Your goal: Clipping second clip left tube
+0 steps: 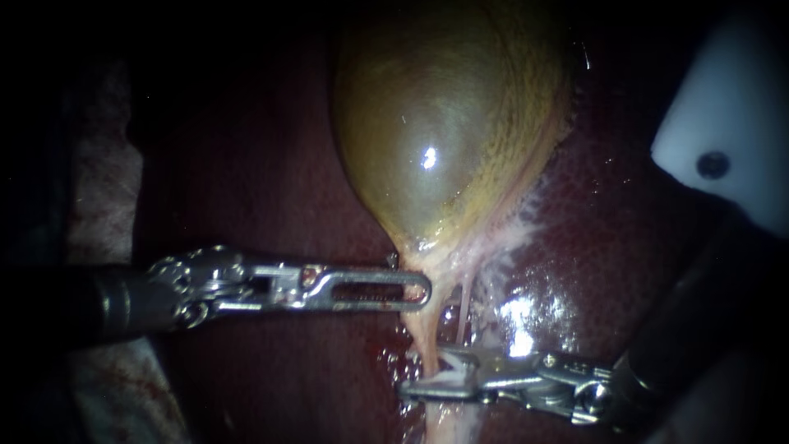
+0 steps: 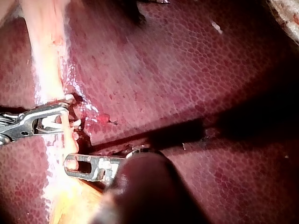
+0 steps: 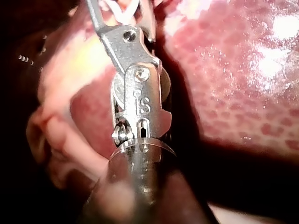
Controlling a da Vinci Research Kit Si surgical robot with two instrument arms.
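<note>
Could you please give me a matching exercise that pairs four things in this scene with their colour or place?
Things:
1. gallbladder
2. liver
3. left instrument
4. clip

Descriptions:
A. white, held between the jaws of the right instrument, across the tube
B. dark red, mottled and glistening, lying under everything else
C. yellow-green, rounded and glossy, tapering to a narrow neck
D. metal, coming in from the left, its tip at the gallbladder's neck

Pairs: 1-C, 2-B, 3-D, 4-A
</note>
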